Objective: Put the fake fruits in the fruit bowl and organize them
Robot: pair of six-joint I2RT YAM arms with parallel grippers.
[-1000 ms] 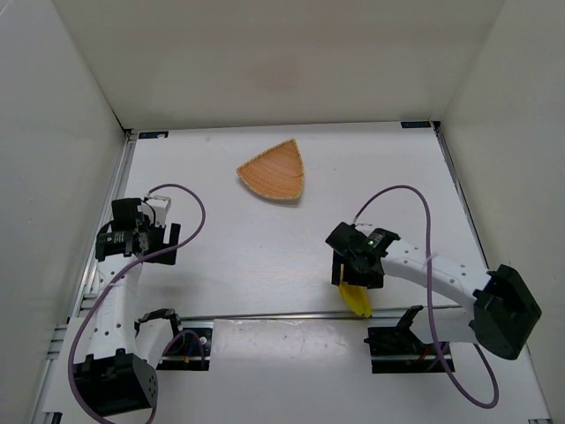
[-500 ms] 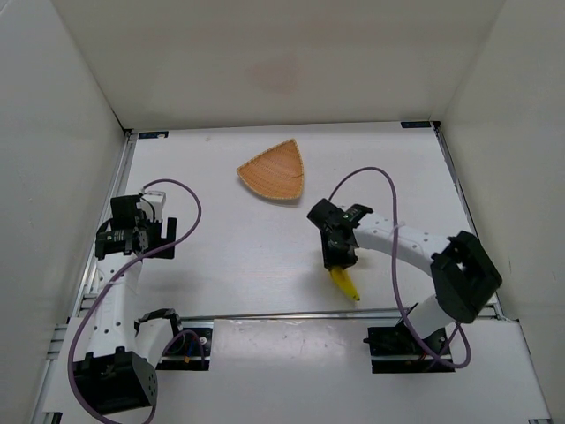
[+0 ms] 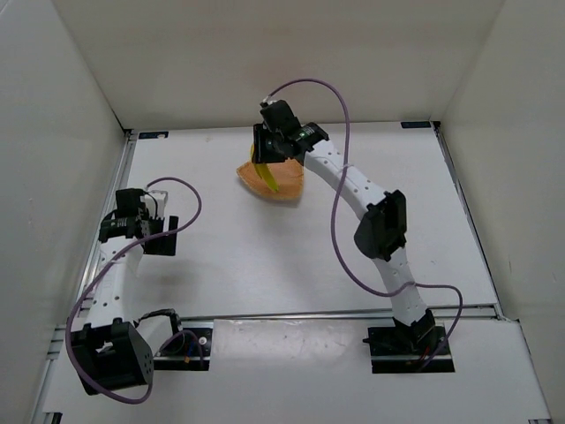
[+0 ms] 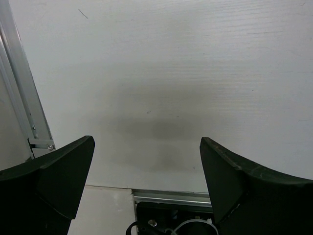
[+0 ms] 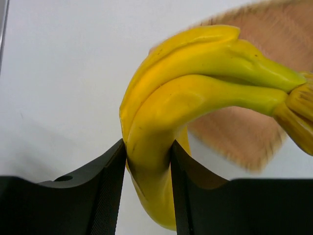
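The bright-yellow curved plastic banana bunch (image 5: 195, 98) turns greenish yellow toward its duller, brownish-yellow stem end. The shallow woven wicker triangular bowl (image 3: 289, 184) is orange-tan inside, streaked with fine darker lines, and has a paler light-brown rim. The right claw (image 5: 148, 166) and the left claw (image 4: 146, 161) both have matte black fingers. The flat white counter (image 4: 171, 73) shows a faint grain and a soft grey shadow. The white robot arms (image 3: 344, 177) have black joints, and the thin cables (image 3: 305, 81) are purple.
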